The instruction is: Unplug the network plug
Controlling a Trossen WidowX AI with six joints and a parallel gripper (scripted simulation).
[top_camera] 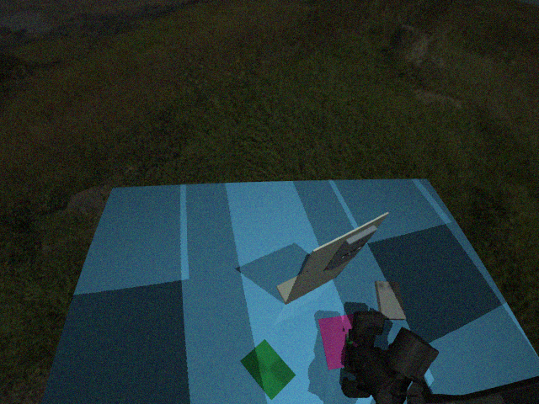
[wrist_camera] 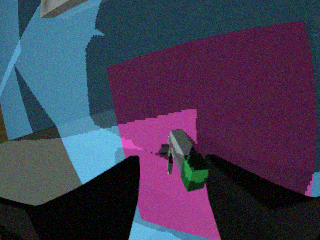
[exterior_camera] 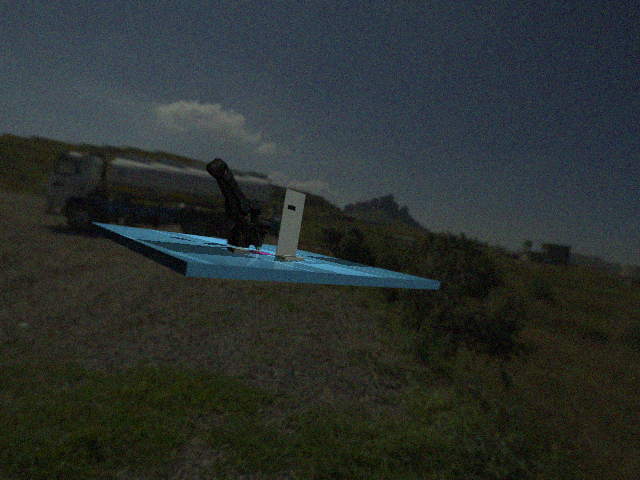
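Note:
The plug (wrist_camera: 182,146), grey with a green end, shows between and just ahead of the fingertips in the wrist view, turned at a slant and over the magenta square (wrist_camera: 240,90) (top_camera: 331,348). I cannot tell whether it rests flat on the table. A small green bit of it shows beside the fingers in the top view. My gripper (wrist_camera: 172,164) is partly open, low over the square, with a gap only on the left finger's side of the plug. The upright panel (top_camera: 315,273) (exterior_camera: 291,229) stands behind the square, with a dark socket block (top_camera: 344,255) on its face. The arm hides part of the square.
A flat pale block (top_camera: 392,302) (wrist_camera: 62,5) lies to the right of the magenta square in the top view. A green square (top_camera: 272,371) lies to the left. The panel's foot (wrist_camera: 35,172) is close to the left finger in the wrist view.

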